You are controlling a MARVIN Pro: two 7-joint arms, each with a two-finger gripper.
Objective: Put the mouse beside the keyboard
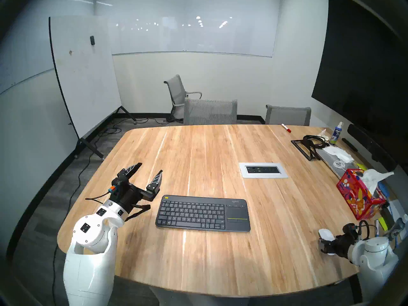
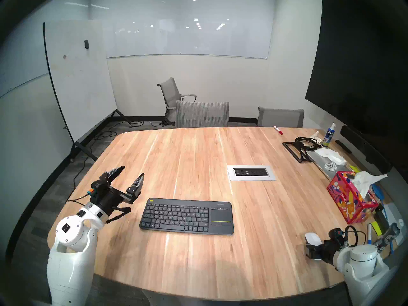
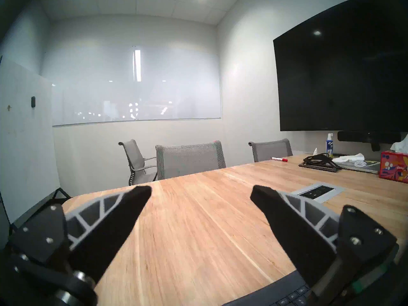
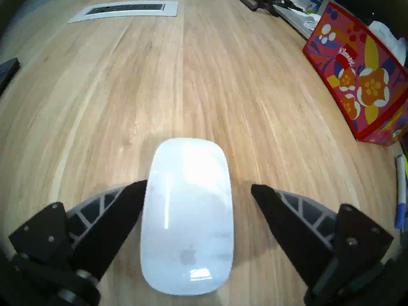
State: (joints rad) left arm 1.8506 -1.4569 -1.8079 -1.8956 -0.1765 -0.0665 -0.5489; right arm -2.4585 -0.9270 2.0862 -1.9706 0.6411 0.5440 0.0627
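Observation:
The white glossy mouse (image 4: 187, 215) lies on the wooden table near its front right edge, also seen in the head views (image 1: 326, 234) (image 2: 312, 238). My right gripper (image 4: 198, 185) (image 1: 326, 242) is open and low over the table, with one finger on each side of the mouse. One finger (image 4: 123, 208) is at the mouse's side; the other (image 4: 278, 212) stands clear of it. The dark grey keyboard (image 1: 203, 212) (image 2: 187, 215) lies at the front middle, touchpad end toward the mouse. My left gripper (image 1: 150, 167) (image 3: 201, 189) is open and empty, left of the keyboard (image 3: 284, 295).
A red patterned tissue box (image 1: 357, 195) (image 4: 362, 78) stands just beyond the mouse on the right. Pens (image 4: 400, 193) lie at the right edge. A power outlet panel (image 1: 262, 170) is set in the table. A silver laptop (image 1: 331, 161), cables and a spray bottle (image 1: 336, 134) sit at the far right.

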